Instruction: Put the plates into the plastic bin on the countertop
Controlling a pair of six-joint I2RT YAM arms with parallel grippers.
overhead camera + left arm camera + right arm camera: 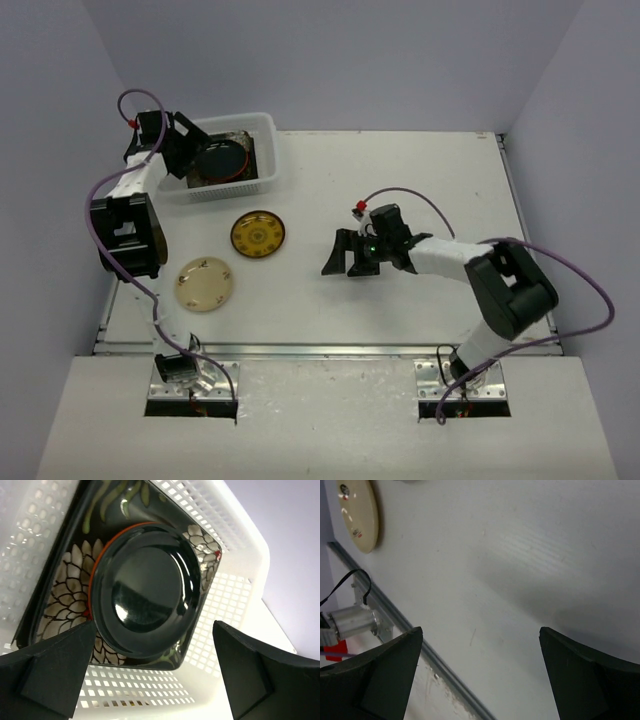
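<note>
The white slotted plastic bin point(265, 180) stands at the back left of the countertop point(400, 180). Inside it a round black plate point(145, 587) lies on an orange rim point(92, 580) and a black square plate with white flowers point(65, 595). My left gripper point(185, 150) is open and empty above the bin's left end point(155, 630). A yellow-patterned round plate point(258, 234) and a cream round plate point(205, 284) lie on the countertop; the cream plate also shows in the right wrist view point(359, 512). My right gripper point(347, 258) is open and empty over bare countertop point(480, 630).
A metal rail point(330, 349) runs along the near edge of the countertop, also in the right wrist view point(420, 645). Purple cables loop off both arms. Grey walls close in the back and sides.
</note>
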